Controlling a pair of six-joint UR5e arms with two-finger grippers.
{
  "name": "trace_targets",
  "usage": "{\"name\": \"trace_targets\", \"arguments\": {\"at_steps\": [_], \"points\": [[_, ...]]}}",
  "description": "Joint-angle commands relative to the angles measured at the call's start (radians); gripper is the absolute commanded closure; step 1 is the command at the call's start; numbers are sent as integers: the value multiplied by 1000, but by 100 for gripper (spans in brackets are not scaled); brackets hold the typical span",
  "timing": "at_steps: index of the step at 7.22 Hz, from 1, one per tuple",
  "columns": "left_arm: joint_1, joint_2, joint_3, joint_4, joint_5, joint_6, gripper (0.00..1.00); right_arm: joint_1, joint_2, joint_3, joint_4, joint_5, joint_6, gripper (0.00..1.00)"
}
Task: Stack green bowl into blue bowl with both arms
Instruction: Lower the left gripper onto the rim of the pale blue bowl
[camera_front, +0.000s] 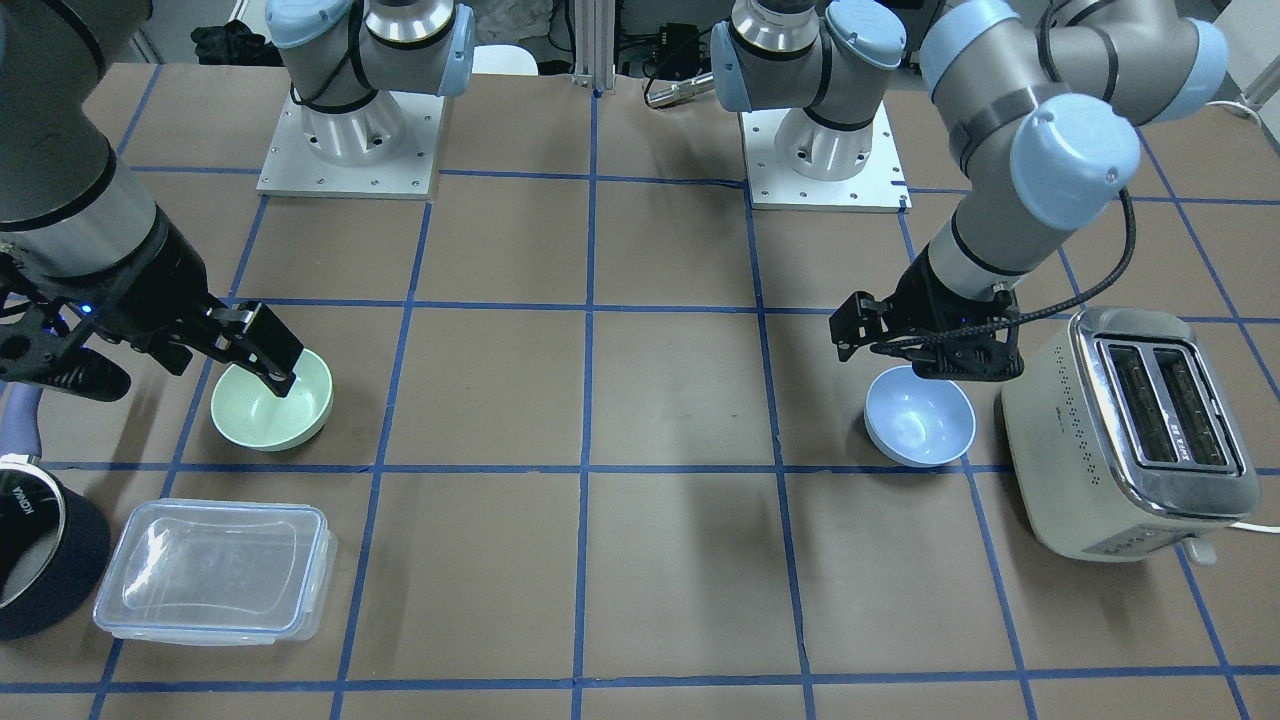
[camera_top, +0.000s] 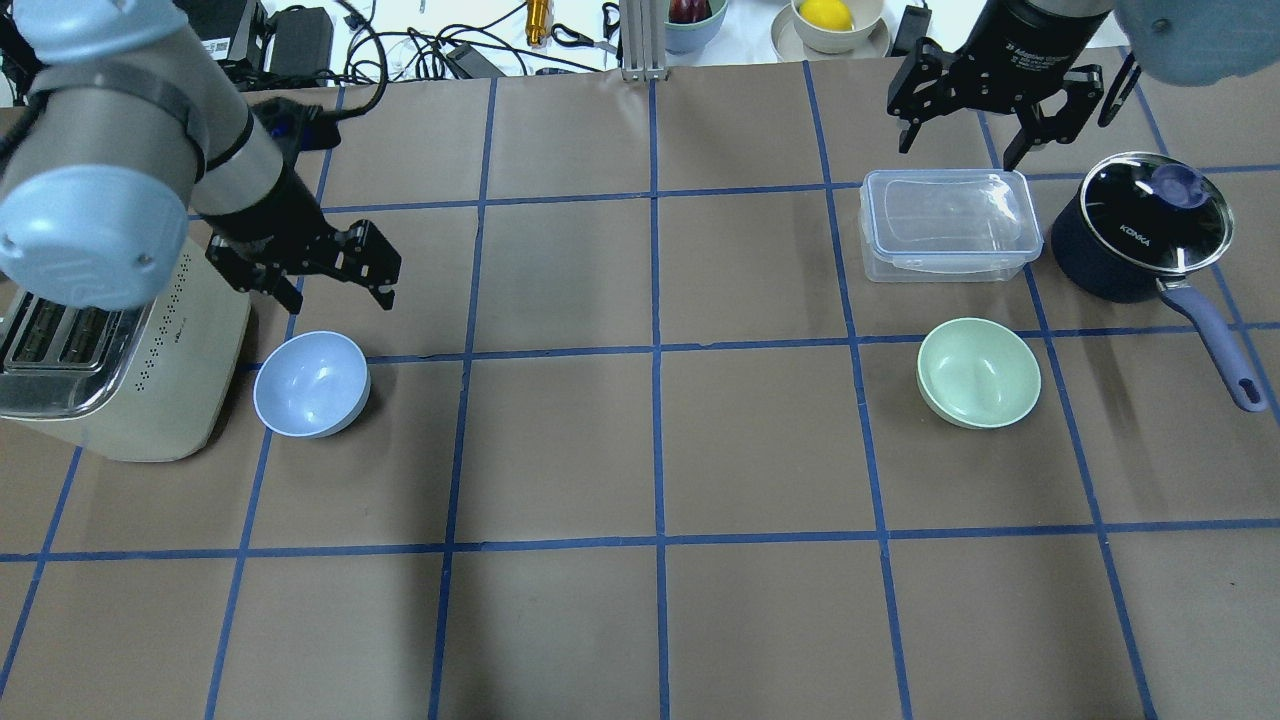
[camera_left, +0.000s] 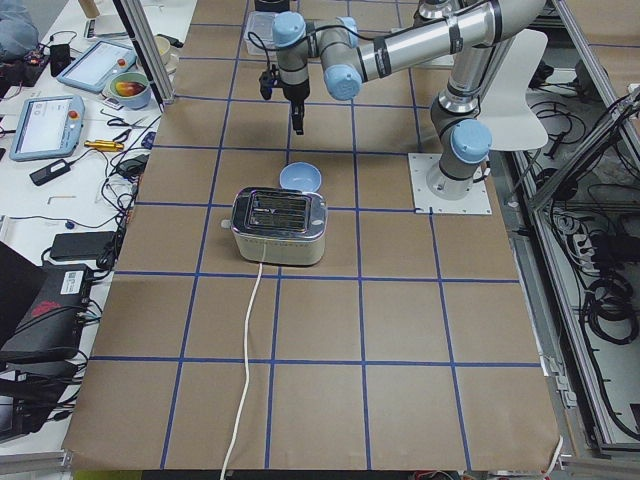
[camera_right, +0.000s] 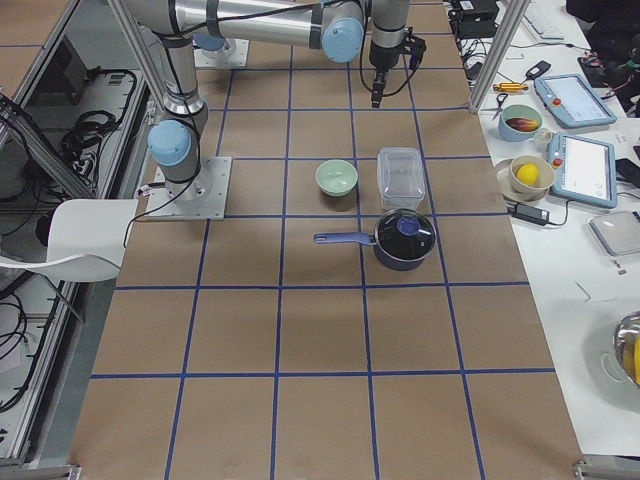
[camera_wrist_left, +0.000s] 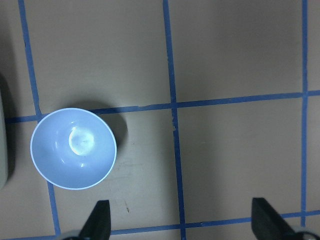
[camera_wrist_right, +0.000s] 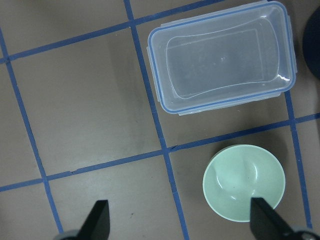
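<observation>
The green bowl (camera_top: 979, 372) sits upright on the bench (camera_top: 660, 450) near a clear container (camera_top: 948, 222), well apart from the blue bowl (camera_top: 311, 383) (that one is just beside the toaster (camera_top: 130, 370)). The left gripper (camera_top: 345, 295) hangs near the blue bowl, fingers spread, empty. The right gripper (camera_top: 958, 150), likewise spread and empty, hangs above near the container.

The left arm (camera_front: 1075, 150), upper right of the front view, and the right arm (camera_front: 60, 150), upper left, are silver-grey tubes with light blue round joint caps, ending in black fingers (camera_front: 275, 345). A black braided cable (camera_front: 1132, 245) trails the left wrist. Both round bases sit on white square plates (camera_front: 280, 175) with screw holes.
</observation>
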Motion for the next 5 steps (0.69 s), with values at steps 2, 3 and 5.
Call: {"name": "trace_targets", "arguments": {"at_steps": [2, 3, 5], "points": [[34, -116, -173, 297, 3, 29, 0, 1, 2, 4, 2, -5, -1, 0], [34, -158, -178, 363, 20, 29, 7, 1, 2, 5, 4, -6, -2, 0], [32, -187, -173, 422, 88, 11, 98, 1, -25, 2, 31, -8, -34, 0]]}}
